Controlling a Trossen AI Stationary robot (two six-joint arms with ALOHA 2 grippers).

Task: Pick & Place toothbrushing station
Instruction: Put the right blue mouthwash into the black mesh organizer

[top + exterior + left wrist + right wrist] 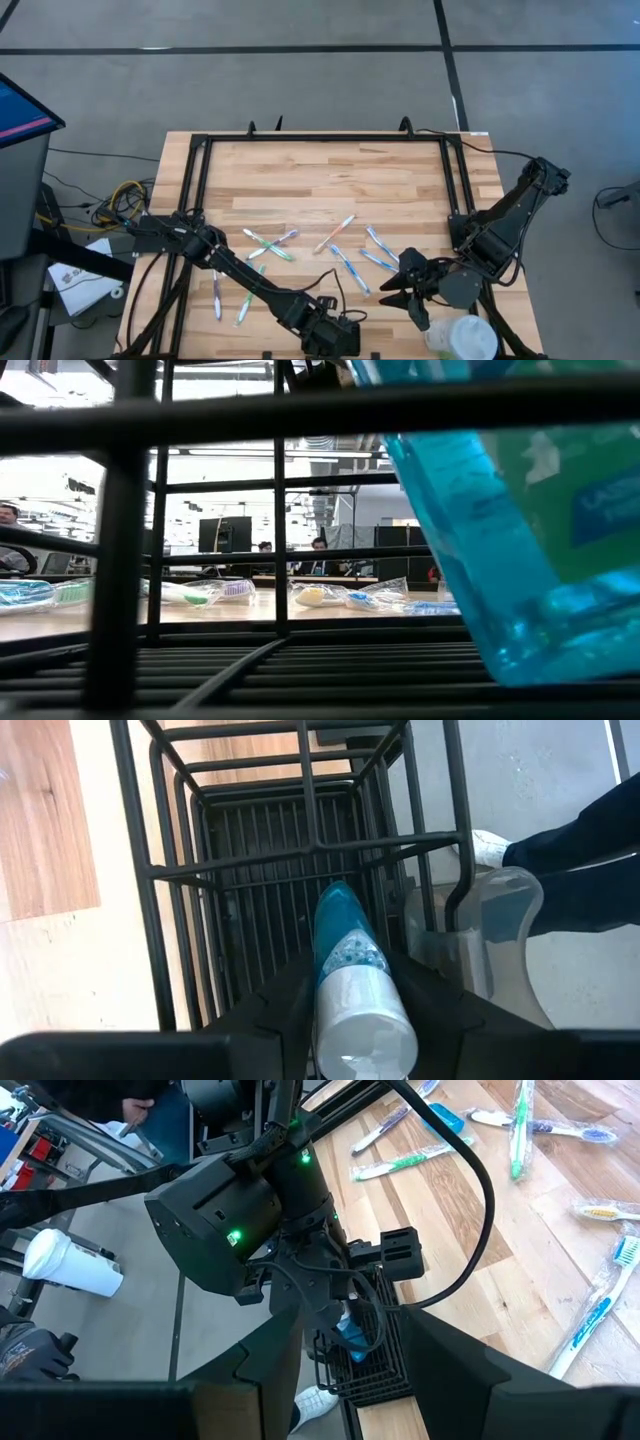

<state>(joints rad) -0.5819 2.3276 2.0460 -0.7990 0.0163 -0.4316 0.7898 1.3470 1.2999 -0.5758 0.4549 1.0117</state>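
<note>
The toothbrushing station is a black wire basket (255, 860) at the table's near edge; its bars fill the low view (130, 510), and it also shows in the right wrist view (385, 1370). My left gripper (330, 335) is above it, shut on a blue bottle (345, 935) with a pale cap. The bottle reaches down into the basket and shows tilted in the low view (520, 510). My right gripper (400, 285) is open and empty over the table, to the right of the basket. My left gripper pinches the blue bottle between its two fingers, by the pale cap (365, 1020) at its top. The fingers come from above and point down into the basket. The bottle hangs tilted, bottom end down inside the basket; whether it touches the basket's floor I cannot tell.
Several toothbrushes (345, 262) lie spread over the wooden table. A translucent container (495, 925) stands right beside the basket, and a pale bottle (462, 337) is at the near right. A person's leg and shoe (490, 845) are beyond the table's edge. A black frame (320, 138) borders the table.
</note>
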